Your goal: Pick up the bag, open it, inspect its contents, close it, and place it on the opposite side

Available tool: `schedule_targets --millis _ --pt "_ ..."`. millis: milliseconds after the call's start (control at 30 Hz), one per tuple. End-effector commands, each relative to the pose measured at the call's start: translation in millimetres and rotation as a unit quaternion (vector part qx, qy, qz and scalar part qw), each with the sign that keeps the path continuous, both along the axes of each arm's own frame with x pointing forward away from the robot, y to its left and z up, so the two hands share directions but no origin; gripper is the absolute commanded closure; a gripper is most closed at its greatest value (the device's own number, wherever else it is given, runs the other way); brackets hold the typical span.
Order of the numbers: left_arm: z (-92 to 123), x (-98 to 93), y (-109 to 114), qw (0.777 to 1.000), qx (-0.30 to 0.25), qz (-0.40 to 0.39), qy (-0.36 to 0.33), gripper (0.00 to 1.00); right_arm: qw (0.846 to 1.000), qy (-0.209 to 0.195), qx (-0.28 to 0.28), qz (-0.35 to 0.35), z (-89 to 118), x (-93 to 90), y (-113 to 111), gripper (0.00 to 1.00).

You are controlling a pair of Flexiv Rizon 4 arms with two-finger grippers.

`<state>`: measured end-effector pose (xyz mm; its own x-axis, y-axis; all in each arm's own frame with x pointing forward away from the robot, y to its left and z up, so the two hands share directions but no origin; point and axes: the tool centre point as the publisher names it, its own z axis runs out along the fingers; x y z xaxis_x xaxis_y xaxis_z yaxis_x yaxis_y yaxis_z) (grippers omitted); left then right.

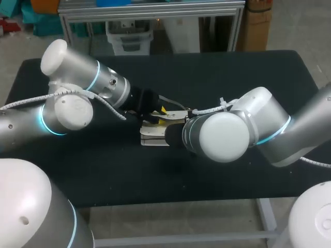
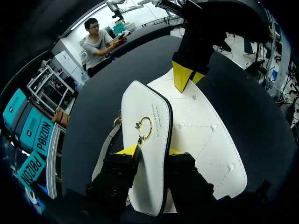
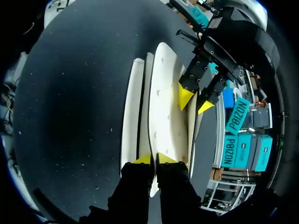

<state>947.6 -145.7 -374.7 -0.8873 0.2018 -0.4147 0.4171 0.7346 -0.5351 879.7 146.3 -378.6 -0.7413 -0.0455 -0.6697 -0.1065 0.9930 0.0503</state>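
Pinching the white bag (image 2: 205,140) by its flap (image 2: 148,105) with the left gripper (image 2: 148,150), by a side edge with the right gripper (image 3: 154,157), on a flat black table (image 1: 243,77).

Silver-white arms (image 1: 77,111) (cyan rings (image 1: 42,124), braided cables (image 1: 31,102))

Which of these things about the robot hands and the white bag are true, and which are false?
1. The bag is white. True.
2. The table is red. False: it is black.
3. The left gripper pinches the bag's flap between its fingers. True.
4. The right gripper hangs empty, away from the bag. False: it is shut on an edge of the bag.
5. The flap has a gold ring on it. True.
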Motion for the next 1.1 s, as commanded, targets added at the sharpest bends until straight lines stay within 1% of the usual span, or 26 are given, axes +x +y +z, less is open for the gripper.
schedule_targets --millis 33,167,367,467,533,567,600,667,700,767,800,900,967,1000,1100 --pt "1.8 -8.6 6.7 1.000 -0.023 0.000 -0.006 0.00 1.000 -0.012 0.004 0.001 -4.9 -0.2 -0.9 1.00" --pt "15.8 -10.6 9.1 0.999 -0.038 -0.007 -0.005 0.00 1.000 -0.012 0.004 0.001 -4.9 -0.2 -0.9 1.00" --pt "29.5 -9.3 8.8 0.998 -0.061 -0.001 -0.022 0.01 1.000 -0.012 0.004 0.001 -4.9 -0.2 -0.9 1.00" --pt "34.4 -5.4 7.9 0.997 -0.068 0.004 -0.029 0.12 1.000 -0.012 0.004 0.001 -4.9 -0.2 -0.9 1.00" --pt "35.9 -1.6 6.9 0.997 -0.069 0.008 -0.032 0.22 1.000 -0.012 0.004 0.001 -4.9 -0.2 -0.9 1.00" --pt "36.8 2.1 6.5 0.997 -0.069 0.010 -0.030 0.30 1.000 -0.012 0.004 0.001 -4.9 -0.2 -0.9 1.00" --pt "37.0 5.0 5.7 0.997 -0.066 0.015 -0.030 0.33 1.000 -0.012 0.004 0.001 -4.9 -0.2 -0.9 1.00" --pt "37.8 10.0 4.9 0.997 -0.064 0.022 -0.029 0.54 1.000 -0.012 0.004 0.001 -4.9 -0.2 -0.9 1.00" --pt "38.5 11.5 5.2 0.997 -0.064 0.023 -0.029 0.60 1.000 -0.012 0.004 0.001 -4.9 -0.2 -0.9 1.00" --pt "42.5 15.4 6.8 0.997 -0.063 0.030 -0.031 0.79 1.000 -0.012 0.004 0.001 -4.9 -0.2 -0.9 1.00" --pt "43.2 15.8 7.6 0.997 -0.063 0.030 -0.030 0.82 1.000 -0.012 0.004 0.001 -4.9 -0.2 -0.9 1.00" --pt "43.8 16.4 9.2 0.997 -0.057 0.036 -0.032 0.84 1.000 -0.012 0.004 0.001 -4.9 -0.2 -0.9 1.00" --pt "44.5 16.8 10.9 0.997 -0.054 0.039 -0.033 0.97 1.000 -0.012 0.004 0.001 -4.9 -0.2 -0.9 1.00" --pt "44.8 16.8 11.5 0.997 -0.051 0.042 -0.034 1.00 1.000 -0.012 0.004 0.001 -4.9 -0.2 -0.9 1.00" --pt "45.2 16.8 12.5 0.997 -0.048 0.042 -0.034 1.00 1.000 -0.012 0.004 0.001 -4.9 -0.2 -0.9 1.00"
